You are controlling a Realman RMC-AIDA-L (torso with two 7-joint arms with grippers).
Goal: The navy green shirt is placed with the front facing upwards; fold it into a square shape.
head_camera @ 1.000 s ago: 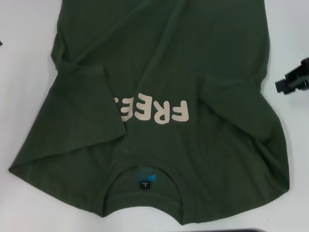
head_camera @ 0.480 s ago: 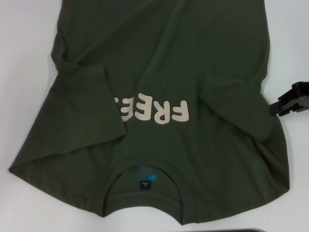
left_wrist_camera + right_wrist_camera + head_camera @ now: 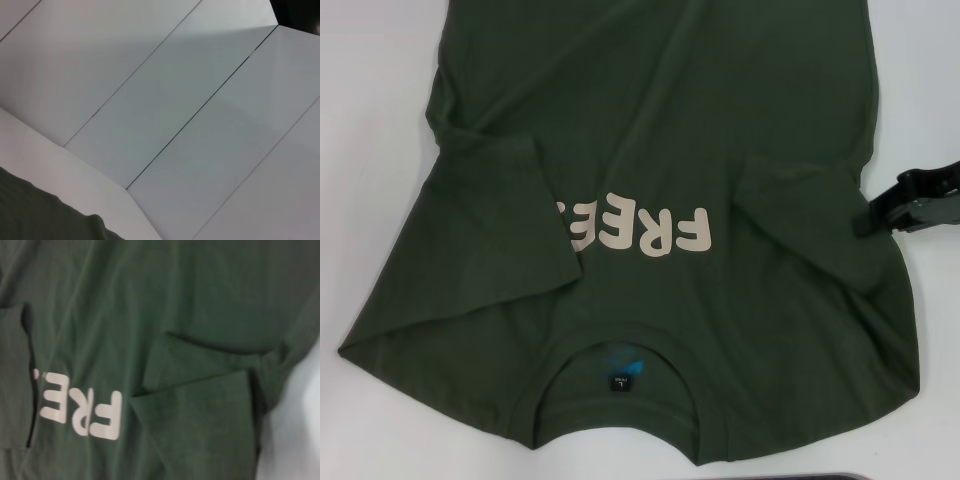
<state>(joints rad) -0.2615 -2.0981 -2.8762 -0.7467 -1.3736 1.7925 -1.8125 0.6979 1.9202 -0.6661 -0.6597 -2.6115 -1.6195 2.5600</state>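
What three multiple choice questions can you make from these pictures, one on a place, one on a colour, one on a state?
1. Where is the right pincer?
A. at the shirt's right edge
B. over the collar
C. on the lettering

2. What colour is the FREE lettering?
A. blue
B. cream
C. red

3. How do the navy green shirt's sleeves lie?
A. spread outward
B. folded in over the body
C. rolled up

Key: 1 A, it reaches the right side by the folded sleeve. 2 B, pale letters on green. 3 B, both flaps overlap the chest.
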